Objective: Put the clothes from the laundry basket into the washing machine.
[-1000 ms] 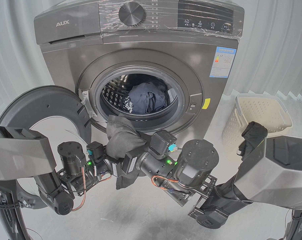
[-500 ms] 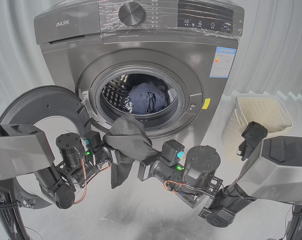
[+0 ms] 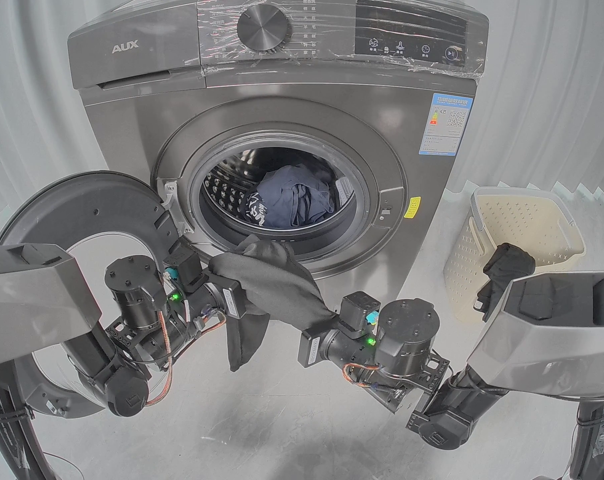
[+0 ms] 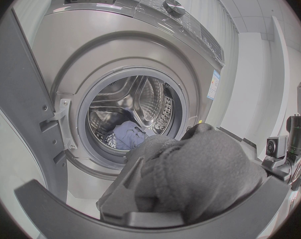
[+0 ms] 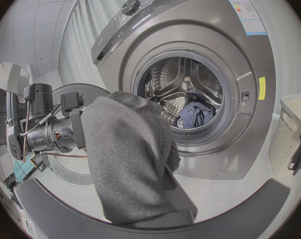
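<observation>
Curtained room | washing machine (image 3: 135,121), blue label (image 3: 445,125) | left jaws, right jaws gripping dark garment (image 3: 278,285)

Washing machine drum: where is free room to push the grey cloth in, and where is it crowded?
Free: the upper drum, between the door seal and the blue garment lying low in it. Crowded: the lower rim, where the grey garment hangs stretched in front. At the right, the laundry basket carries a black garment on its rim.
</observation>
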Motion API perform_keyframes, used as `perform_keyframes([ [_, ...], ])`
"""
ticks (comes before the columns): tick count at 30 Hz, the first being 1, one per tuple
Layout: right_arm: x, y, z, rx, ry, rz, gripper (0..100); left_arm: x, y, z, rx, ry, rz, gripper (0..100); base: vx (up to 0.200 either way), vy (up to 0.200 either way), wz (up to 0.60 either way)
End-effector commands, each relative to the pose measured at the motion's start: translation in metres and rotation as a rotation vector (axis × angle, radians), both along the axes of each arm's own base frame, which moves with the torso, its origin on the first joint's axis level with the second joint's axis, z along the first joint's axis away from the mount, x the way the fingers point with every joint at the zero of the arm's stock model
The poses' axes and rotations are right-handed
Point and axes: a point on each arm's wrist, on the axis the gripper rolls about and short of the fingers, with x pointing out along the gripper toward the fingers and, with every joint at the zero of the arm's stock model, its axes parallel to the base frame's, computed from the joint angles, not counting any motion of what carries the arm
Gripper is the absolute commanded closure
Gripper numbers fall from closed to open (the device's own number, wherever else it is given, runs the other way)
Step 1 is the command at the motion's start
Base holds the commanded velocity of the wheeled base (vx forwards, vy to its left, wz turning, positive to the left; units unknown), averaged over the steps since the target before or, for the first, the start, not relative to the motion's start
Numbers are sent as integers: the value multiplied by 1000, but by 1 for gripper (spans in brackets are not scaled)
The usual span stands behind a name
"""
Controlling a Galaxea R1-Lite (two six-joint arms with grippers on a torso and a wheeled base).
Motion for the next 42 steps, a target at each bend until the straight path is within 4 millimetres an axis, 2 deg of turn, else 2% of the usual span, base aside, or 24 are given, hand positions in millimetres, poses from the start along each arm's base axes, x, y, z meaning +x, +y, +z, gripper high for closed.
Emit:
perform_keyframes([
  [1,0,1,-2,-2,1,0,0,-3,-1,5,-8,-13,-6,100,0,0,0],
  [6,-5,-2,1,-7,2,13,0,-3,0,8,-13,-23,-4,100,0,0,0],
  [9,-28,-23,-1,-98,23,67,0,-5,1,19,-27,-52,-3,100,0,0,0],
  [10,-28,-23,-1,-98,23,67,0,-5,1,19,-27,-52,-3,100,0,0,0],
  [11,-44,-37,-6,-169,44,145,0,-6,2,23,-31,-64,0,100,0,0,0],
  [15,-56,-51,-5,-188,53,164,0,-7,2,26,-36,-72,3,100,0,0,0],
  [23,-43,-84,19,-113,11,62,0,-14,1,38,-55,-102,-11,100,0,0,0],
  [25,-42,-89,19,-105,3,47,0,-15,2,37,-52,-100,-9,100,0,0,0],
  [26,-39,-100,16,-117,21,10,0,-16,3,36,-49,-93,-5,100,0,0,0],
  [28,-40,-108,17,-116,28,-11,0,-18,4,34,-46,-84,12,100,0,0,0],
  [34,-32,-112,35,-60,-25,-51,0,-25,7,30,-23,-65,15,100,0,0,0],
  [42,-20,-127,34,-61,-23,-123,0,-26,10,35,12,-96,61,100,0,0,0],
])
